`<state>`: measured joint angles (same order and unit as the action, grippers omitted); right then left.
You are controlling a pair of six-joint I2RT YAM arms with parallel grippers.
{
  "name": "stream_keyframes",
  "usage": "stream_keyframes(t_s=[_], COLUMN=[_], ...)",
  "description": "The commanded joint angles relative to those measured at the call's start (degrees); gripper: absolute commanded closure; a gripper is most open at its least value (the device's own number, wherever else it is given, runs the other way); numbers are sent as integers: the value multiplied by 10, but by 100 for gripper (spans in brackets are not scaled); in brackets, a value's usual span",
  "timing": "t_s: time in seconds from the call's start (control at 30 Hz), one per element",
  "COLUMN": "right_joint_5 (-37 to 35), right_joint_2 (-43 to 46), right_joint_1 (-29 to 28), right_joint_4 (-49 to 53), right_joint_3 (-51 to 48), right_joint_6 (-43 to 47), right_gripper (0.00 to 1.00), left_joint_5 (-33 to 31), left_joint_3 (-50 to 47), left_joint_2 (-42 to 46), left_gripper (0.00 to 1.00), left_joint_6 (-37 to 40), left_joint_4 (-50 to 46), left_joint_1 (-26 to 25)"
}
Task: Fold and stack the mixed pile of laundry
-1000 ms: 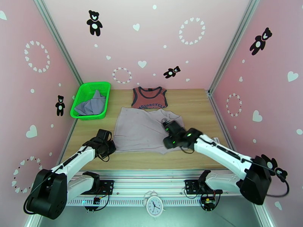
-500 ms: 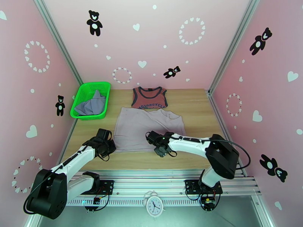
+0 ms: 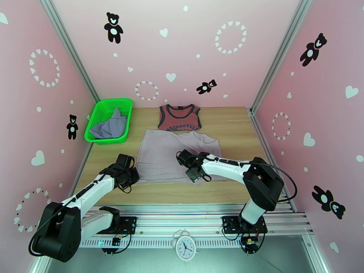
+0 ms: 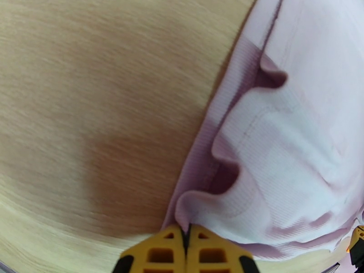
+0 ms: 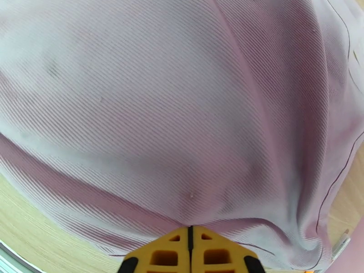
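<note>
Nearest, on the wooden table [image 3: 236, 133]: left gripper [image 4: 186, 242] clenched on the ruffled near-left hem corner of the pale mauve-beige garment [image 3: 159, 153]. Further in, right gripper [image 5: 190, 242] pinched tight on a bunch of the same spread cloth, near its middle. Just beyond its far edge, brick-red tank top [image 3: 179, 118] lying flat. Far left, grey-lavender shirt [image 3: 109, 127] heaped inside the green mesh basket [image 3: 113, 101].

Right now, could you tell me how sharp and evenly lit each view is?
Top external view: sharp, evenly lit, frame posts leaning outward from the wide lens. Left wrist view: wooden table smeared, a dark shadow beside the pale mauve garment, whose folds wash out. Right wrist view: rib weave crisp.
</note>
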<state>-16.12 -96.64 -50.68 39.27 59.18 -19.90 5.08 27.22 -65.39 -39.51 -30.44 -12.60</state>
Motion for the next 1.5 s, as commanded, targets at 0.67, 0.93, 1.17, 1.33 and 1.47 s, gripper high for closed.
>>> stream_keyframes(t_s=[0.67, 0.93, 1.17, 1.33, 1.47], right_joint_5=[25, 88, 82, 79, 72], right_joint_2=[-16, -61, -107, -12, 45], right_joint_1=[22, 54, 91, 60, 21], right_joint_4=[22, 94, 100, 89, 82], right_joint_3=[40, 127, 174, 130, 86], right_joint_6=[19, 112, 126, 129, 127], right_gripper=[100, 100, 64, 59, 60], left_joint_5=[-11, -22, -31, -32, -30], left_joint_3=[6, 20, 33, 40, 46], left_joint_2=[-3, -13, -29, -28, -27], left_gripper=[100, 100, 100, 100, 100], left_joint_6=[3, 8, 14, 12, 8], left_joint_4=[-6, -16, -21, -23, -27], left_joint_1=[-4, -3, -4, -3, -4])
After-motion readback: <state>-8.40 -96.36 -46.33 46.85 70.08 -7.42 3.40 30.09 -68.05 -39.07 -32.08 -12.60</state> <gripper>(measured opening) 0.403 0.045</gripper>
